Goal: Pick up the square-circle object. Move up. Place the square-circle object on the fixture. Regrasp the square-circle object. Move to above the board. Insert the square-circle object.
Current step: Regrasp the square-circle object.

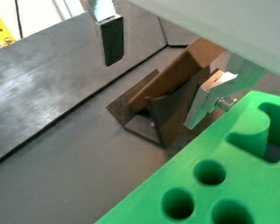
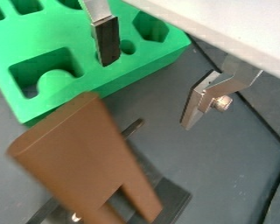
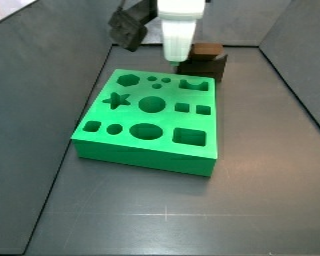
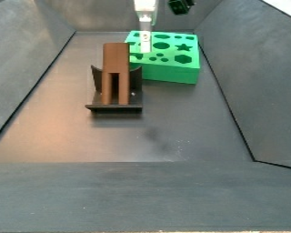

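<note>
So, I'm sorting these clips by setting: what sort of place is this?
Likely a lab test cell for peg insertion: a dark walled enclosure, a green board of shaped holes, and a brown square-circle object on the fixture, the open gripper above them.

Dark grey floor (image 4: pixel 173 136), green board (image 4: pixel 173 56), fixture (image 4: pixel 115 100), gripper (image 4: pixel 145 27) above

Gripper (image 3: pixel 178 50): in a side view the white wrist housing covers the fingers, so jaw spacing cannot be read there. Peg (image 3: pixel 207 50): mostly hidden behind the fixture; only a brown top shows. Fixture (image 3: pixel 219 68): partly hidden behind the board's (image 3: pixel 149 140) far edge. Both wrist views cut the board off at the frame edge.
</note>
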Controlling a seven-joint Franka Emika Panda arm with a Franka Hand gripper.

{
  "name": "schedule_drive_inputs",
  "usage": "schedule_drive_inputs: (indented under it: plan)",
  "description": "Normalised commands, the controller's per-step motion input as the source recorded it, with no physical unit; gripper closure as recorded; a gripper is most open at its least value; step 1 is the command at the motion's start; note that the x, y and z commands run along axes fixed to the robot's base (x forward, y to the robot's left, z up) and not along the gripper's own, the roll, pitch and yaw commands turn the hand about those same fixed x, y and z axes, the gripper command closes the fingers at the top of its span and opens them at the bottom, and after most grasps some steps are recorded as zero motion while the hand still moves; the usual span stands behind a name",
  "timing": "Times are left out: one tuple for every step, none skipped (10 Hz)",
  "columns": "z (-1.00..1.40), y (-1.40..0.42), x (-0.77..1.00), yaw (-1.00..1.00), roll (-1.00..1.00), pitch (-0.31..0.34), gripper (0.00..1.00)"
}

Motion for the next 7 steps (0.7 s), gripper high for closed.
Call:
schedule_drive_inputs:
  plan:
    - [0.00, -0.02, 1.00, 0.08, -0.01, 0.197, 0.00]
    - [0.00, -0.02, 1.00, 0.08, -0.01, 0.192, 0.00]
    - [0.00, -0.02, 1.00, 0.08, -0.01, 0.187, 0.00]
    - [0.00, -0.02, 0.91, 0.07, -0.02, 0.185, 0.00]
    - [0.00, -0.02, 0.83, 0.07, -0.02, 0.186, 0.00]
    - [0.00, -0.02, 0.74, 0.07, -0.01, 0.193, 0.00]
    - [0.00, -0.02, 0.64, 0.07, -0.01, 0.191, 0.00]
